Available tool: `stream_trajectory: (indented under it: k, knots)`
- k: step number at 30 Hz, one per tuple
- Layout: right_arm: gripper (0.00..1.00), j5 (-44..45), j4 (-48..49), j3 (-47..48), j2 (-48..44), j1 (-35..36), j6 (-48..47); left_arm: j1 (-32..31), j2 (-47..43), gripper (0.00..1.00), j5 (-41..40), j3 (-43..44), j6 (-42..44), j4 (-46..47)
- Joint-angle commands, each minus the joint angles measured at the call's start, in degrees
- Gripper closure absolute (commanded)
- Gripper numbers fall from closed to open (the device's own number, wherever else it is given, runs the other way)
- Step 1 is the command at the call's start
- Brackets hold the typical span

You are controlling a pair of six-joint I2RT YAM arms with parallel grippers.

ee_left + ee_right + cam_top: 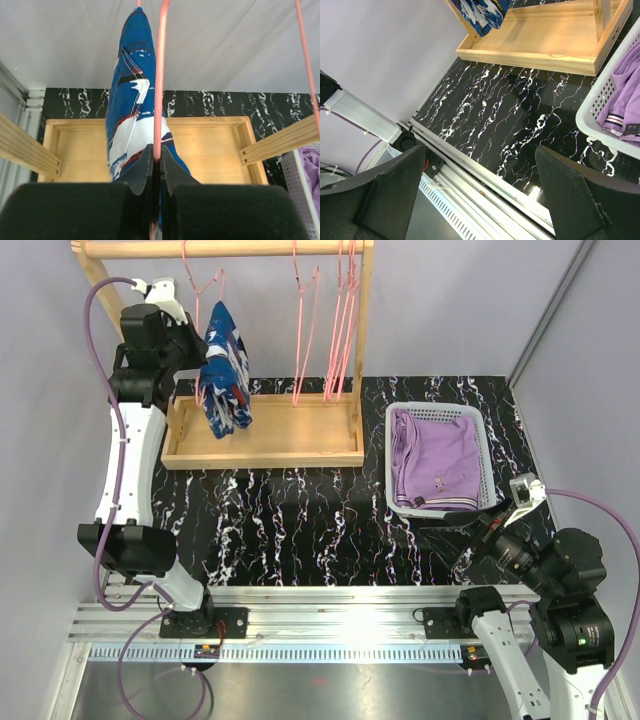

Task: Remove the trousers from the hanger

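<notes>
Hanger wire (159, 90) partly inside left tool (156, 161)

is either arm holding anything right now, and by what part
The left end effector is shut on the pink hanger, at its lower wire beside the blue trousers. The right end effector is open, holding nothing.

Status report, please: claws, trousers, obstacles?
Left claw shut on pink hanger. Right claw open, near basket. Blue trousers on hanger; lilac trousers in basket. Nothing blocking.

bright even overhead light, soft shadows, white glare on the metal rail (360, 625), wrist-view foregrounds blurred
</notes>
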Motion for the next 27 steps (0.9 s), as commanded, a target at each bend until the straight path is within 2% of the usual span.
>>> stream_trajectory:
  k: [1,27]
  knots:
    - [0.00,-1.9,2.4,-0.1,1.0,0.1,0.6,0.3,-0.2,1.00,2.6,5.3,-3.4,3.6]
    - [0.01,-0.8,1.0,1.2,0.2,0.1,0.7,-0.2,-2.6,1.00,6.2,14.5,-13.7,10.1]
